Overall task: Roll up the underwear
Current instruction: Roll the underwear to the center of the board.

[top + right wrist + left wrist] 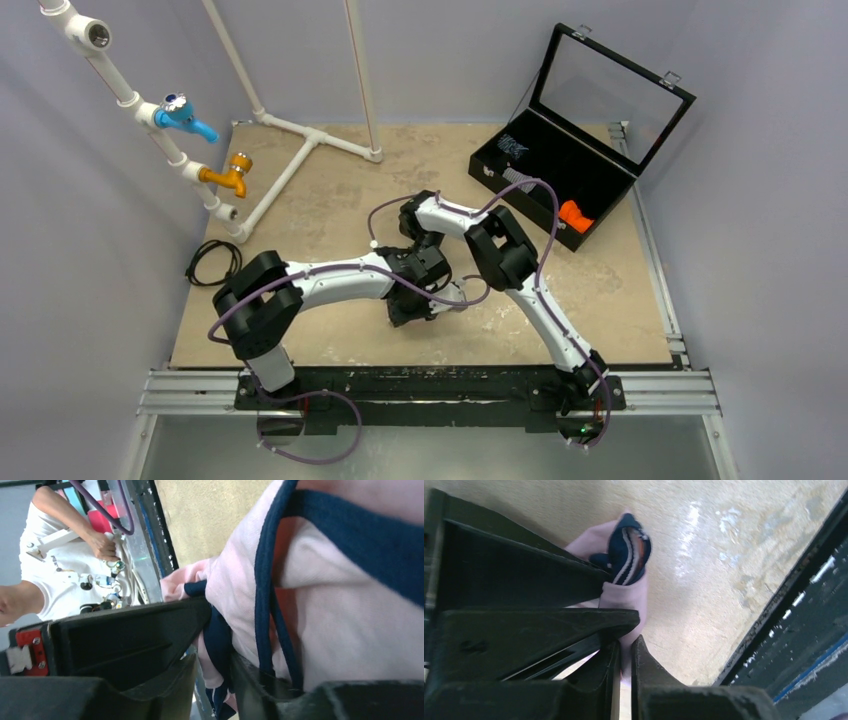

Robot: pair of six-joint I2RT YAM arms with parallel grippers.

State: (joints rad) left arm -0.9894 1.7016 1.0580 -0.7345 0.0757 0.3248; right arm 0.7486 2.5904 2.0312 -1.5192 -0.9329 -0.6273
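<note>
Overhead — left wrist closed on underwear

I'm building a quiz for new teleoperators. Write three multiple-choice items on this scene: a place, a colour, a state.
1. Where does the black case stand? A near left; B far right; C between the arm bases.
2. What colour is the trim on the underwear? A navy; B green; C yellow.
3. The left claw is: A open; B shut on the underwear; C out of view.
Answers: B, the top view shows it far right; A, navy edging shows in the right wrist view; B, pink fabric is pinched in it.
</note>
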